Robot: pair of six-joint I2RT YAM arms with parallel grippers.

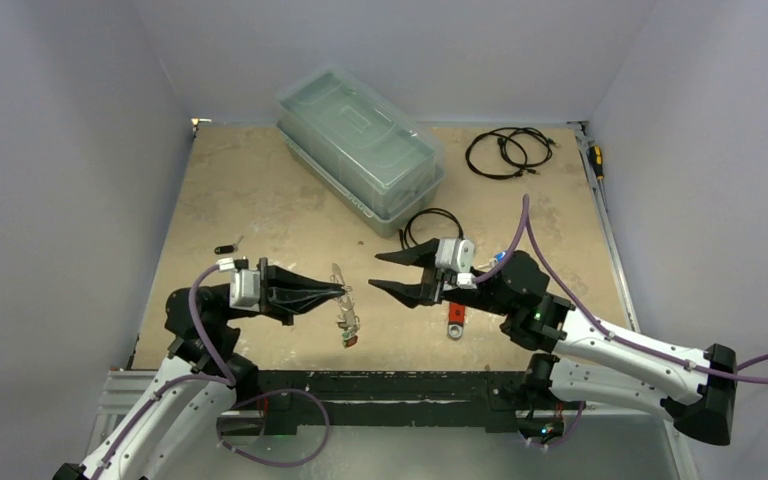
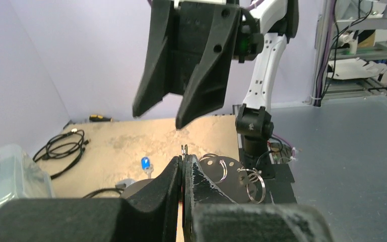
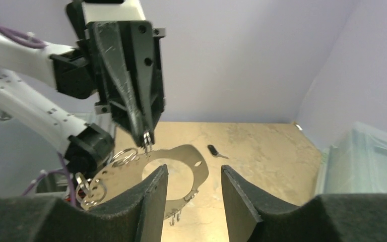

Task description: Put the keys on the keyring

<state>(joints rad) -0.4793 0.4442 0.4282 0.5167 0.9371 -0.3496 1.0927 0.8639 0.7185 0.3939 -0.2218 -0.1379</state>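
The keyring (image 3: 200,169) is a flat silvery loop with holes and small split rings; it hangs tilted above the table from my left gripper. My left gripper (image 2: 184,157) is shut on a small wire ring at its rim, and the plate (image 2: 235,176) sticks out to the right of the fingers. In the top view the keyring (image 1: 344,312) dangles below the left gripper (image 1: 338,293). Facing it a short way off is my right gripper (image 3: 194,171), open and holding nothing. A blue-tagged key (image 2: 145,164) and a black-tagged key (image 3: 212,149) lie on the table.
A clear plastic box (image 1: 360,150) stands at the back centre. Black coiled cables (image 1: 508,152) lie at the back right, another cable (image 1: 430,225) behind the right gripper (image 1: 388,272). A small red-handled tool (image 1: 454,320) lies near the front edge. The black key (image 1: 225,249) lies at the left.
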